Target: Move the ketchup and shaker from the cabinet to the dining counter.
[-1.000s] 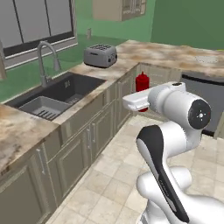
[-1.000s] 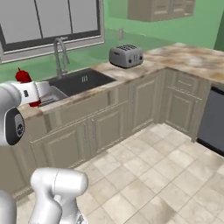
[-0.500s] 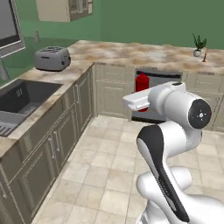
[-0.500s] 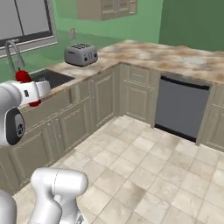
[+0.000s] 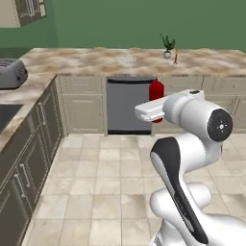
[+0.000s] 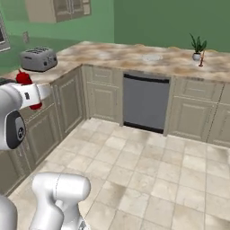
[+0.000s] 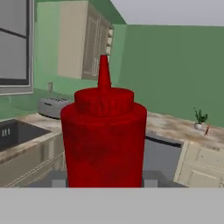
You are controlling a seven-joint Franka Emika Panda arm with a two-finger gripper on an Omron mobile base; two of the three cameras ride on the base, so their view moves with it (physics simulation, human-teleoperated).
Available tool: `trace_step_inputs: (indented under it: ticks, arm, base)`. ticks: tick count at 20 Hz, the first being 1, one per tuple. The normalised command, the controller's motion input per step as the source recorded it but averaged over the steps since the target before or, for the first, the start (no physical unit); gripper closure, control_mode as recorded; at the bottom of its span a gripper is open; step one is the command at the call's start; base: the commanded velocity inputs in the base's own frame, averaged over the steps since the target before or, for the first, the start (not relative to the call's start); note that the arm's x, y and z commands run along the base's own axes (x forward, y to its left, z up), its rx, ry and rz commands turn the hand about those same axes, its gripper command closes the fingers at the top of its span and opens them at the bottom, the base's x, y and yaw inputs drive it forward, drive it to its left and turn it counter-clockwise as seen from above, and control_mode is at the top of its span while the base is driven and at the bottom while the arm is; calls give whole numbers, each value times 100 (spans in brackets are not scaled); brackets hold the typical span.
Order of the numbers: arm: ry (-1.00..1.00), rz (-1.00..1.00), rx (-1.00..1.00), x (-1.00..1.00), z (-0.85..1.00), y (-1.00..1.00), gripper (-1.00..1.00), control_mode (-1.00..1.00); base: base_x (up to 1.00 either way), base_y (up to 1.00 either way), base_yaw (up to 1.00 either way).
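- Toaster [image 6: 38, 59]: silver, four-slot, on the marble worktop [image 6: 121, 54] near the corner, below a wall outlet.
- Dishwasher [image 6: 144, 102]: grey-fronted, set under the worktop between tan base cabinets [image 6: 193, 108].
- Potted plant [image 6: 196, 46]: small, green, in a pale pot at the back of the worktop.
- Candlestick [image 6: 202, 59]: thin, orange-red, just beside the plant.
- Sink [image 7: 13, 131]: dark basin sunk in the worktop, below a window [image 7: 15, 43].
- Floor [image 6: 148, 175]: beige square tiles.
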Motion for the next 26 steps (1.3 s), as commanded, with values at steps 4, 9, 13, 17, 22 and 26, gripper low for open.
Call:
trace_step_inputs:
  ticks: [4,9,13,17,22,26]
  arm:
    - [0,0,0,0,0,0,100,100]
    - [0,0,0,0,0,0,100,100]
    - [0,0,0,0,0,0,100,100]
    - [0,0,0,0,0,0,100,100]
    - [0,0,0,0,0,0,100,100]
    - [0,0,0,0,0,0,100,100]
  base:
    - [58,6,-40]
    - [65,2,-36]
    - [78,-1,-29]
    - [87,-25,-22]
    - [88,-40,-14]
    - [81,-53,-9]
